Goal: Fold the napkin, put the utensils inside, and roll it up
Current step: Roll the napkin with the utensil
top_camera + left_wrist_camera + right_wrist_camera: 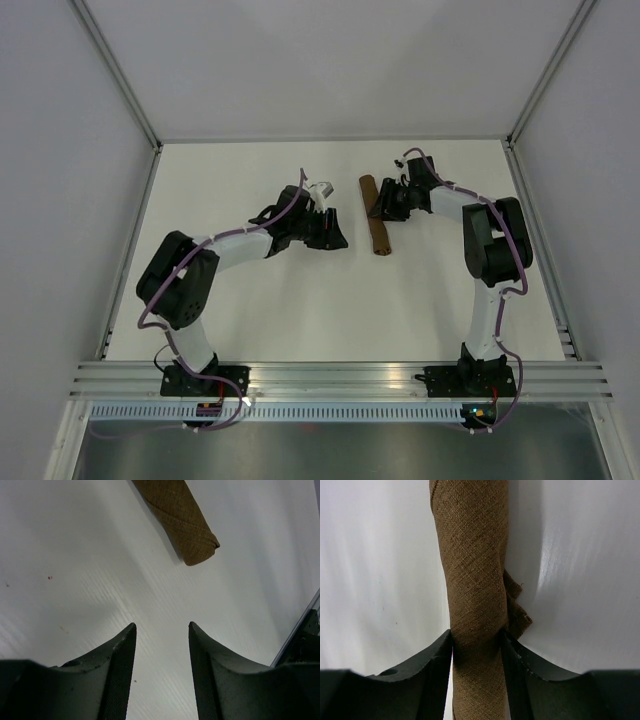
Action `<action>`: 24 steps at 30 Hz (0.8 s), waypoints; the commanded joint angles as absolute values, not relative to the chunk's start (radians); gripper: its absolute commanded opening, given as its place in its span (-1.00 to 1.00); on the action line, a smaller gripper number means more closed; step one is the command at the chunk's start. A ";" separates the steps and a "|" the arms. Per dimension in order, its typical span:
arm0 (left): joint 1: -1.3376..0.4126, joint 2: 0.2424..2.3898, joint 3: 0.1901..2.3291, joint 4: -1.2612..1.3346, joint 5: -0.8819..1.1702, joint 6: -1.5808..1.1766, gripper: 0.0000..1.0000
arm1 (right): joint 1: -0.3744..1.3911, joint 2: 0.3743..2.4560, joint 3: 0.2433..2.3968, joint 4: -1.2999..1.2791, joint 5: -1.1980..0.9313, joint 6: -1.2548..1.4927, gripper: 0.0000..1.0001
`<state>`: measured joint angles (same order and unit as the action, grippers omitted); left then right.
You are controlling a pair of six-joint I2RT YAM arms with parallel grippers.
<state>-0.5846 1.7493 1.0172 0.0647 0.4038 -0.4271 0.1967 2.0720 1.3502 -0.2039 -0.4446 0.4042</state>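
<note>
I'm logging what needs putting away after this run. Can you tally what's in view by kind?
napkin, brown and rolled up: 1
Grippers: 2, the left gripper and the right gripper
Total: 3

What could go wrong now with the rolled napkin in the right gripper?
1. A loose flap sticks out of the napkin roll beside the right gripper; the roll may loosen once the jaws release.
2. Both fingers press the cloth, so pulling away could drag or tilt the roll.
3. The left gripper hangs open and apart, giving no support.
</note>
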 commanded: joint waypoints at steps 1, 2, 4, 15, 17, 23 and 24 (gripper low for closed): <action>-0.586 1.815 1.107 0.149 0.433 -0.492 0.01 | 0.183 2.129 1.351 -0.377 -0.410 0.407 0.00; -0.589 1.830 1.135 0.158 0.428 -0.514 0.00 | 0.183 2.131 1.354 -0.380 -0.414 0.408 -0.01; -0.595 1.879 1.163 0.182 0.402 -0.534 -0.03 | 0.181 2.132 1.358 -0.380 -0.425 0.407 -0.03; -0.646 2.077 1.333 0.271 0.226 -0.621 -0.03 | 0.173 2.154 1.397 -0.413 -0.491 0.397 0.00; -0.647 2.097 1.354 0.294 0.198 -0.635 -0.03 | 0.173 2.157 1.404 -0.417 -0.498 0.387 0.00; -0.676 2.146 1.387 0.301 0.164 -0.634 -0.04 | 0.169 2.164 1.417 -0.434 -0.531 0.377 0.03; -0.681 2.148 1.387 0.299 0.157 -0.630 -0.04 | 0.169 2.164 1.422 -0.437 -0.534 0.377 0.04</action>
<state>-0.6552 2.1349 1.3460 0.2493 0.2058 -0.5926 0.1707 2.1117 1.4162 -0.3031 -0.5499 0.3737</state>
